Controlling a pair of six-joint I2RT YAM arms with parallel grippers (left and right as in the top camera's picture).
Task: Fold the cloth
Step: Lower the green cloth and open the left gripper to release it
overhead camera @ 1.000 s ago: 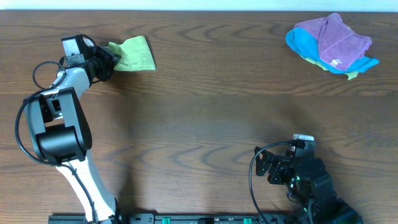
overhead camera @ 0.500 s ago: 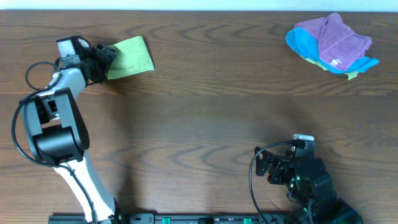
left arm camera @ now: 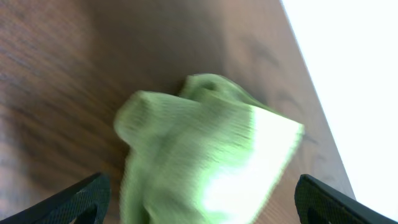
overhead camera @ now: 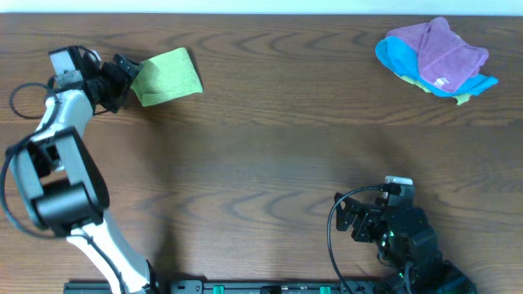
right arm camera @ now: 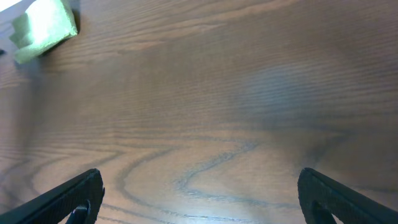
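Note:
The lime-green cloth [overhead camera: 167, 76] lies folded over on the wooden table at the far left. My left gripper [overhead camera: 122, 82] stands just left of the cloth's edge, open, with nothing held. In the left wrist view the cloth [left arm camera: 205, 155] lies rumpled ahead of and between the spread fingertips [left arm camera: 87, 198], apart from both. My right gripper [overhead camera: 348, 219] is held raised at the near right, open and empty. Its wrist view shows bare wood under the gripper [right arm camera: 199, 199] and the cloth [right arm camera: 43, 28] far off at the upper left.
A pile of purple and bright blue cloths [overhead camera: 437, 55] sits at the far right corner. The table's far edge [overhead camera: 261, 14] runs just behind the green cloth, with a white surface beyond it.
My left gripper has opened, let go of the cloth and drawn back to the left. The cloth now lies flatter on the table. The right arm has not moved.

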